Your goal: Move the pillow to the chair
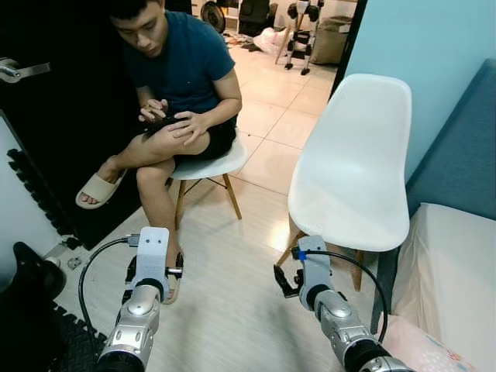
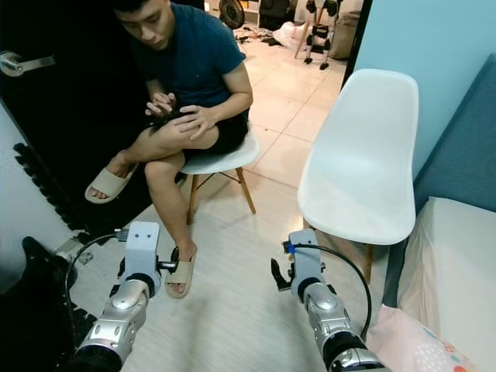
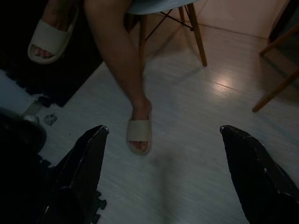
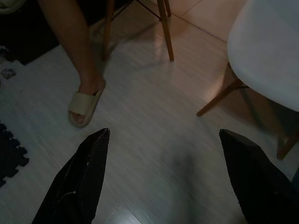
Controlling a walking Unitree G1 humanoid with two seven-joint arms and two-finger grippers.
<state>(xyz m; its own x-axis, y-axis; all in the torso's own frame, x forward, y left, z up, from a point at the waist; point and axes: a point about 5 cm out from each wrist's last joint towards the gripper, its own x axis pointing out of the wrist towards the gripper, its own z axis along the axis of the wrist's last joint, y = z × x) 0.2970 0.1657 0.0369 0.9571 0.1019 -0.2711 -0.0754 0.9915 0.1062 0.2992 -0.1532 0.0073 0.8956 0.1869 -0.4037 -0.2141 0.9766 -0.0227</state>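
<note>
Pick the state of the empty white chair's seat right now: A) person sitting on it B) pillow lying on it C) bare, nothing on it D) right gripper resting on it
C: the empty white chair has a bare seat; the person sits on the other chair, and the right gripper hangs open above the floor beside it, holding nothing.

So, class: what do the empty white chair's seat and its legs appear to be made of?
The empty chair's seat looks like moulded plastic: one smooth white shell with a soft sheen. Its legs look like wood: brown, slender and matte, though stained or painted metal cannot be ruled out.
</note>
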